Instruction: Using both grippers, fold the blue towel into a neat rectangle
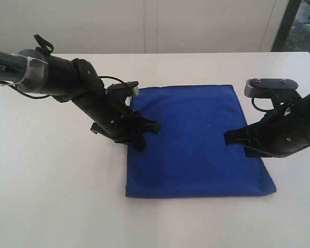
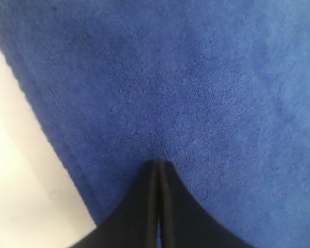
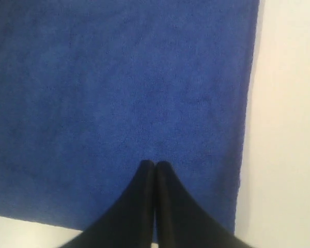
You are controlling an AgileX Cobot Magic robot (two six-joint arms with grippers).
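Note:
The blue towel (image 1: pixel 196 139) lies flat on the white table (image 1: pixel 51 196) as a rectangle with a slightly wider near end. My left gripper (image 1: pixel 155 127) sits at the towel's left edge, its jaws pressed together with the tips on the cloth. In the left wrist view the left gripper (image 2: pixel 158 163) touches the towel (image 2: pixel 196 77), with faint creases at the tip. My right gripper (image 1: pixel 228 138) is at the towel's right edge, also shut. In the right wrist view the right gripper (image 3: pixel 154 164) lies over the towel (image 3: pixel 119 77) near its edge. The towel is pinched in the left gripper; nothing shows pinched in the right gripper.
Bare white tabletop surrounds the towel on all sides. A pale wall (image 1: pixel 144 26) runs behind the table's far edge, with a dark window frame (image 1: pixel 287 23) at the far right. The left arm's grey tube (image 1: pixel 5 67) enters from the left.

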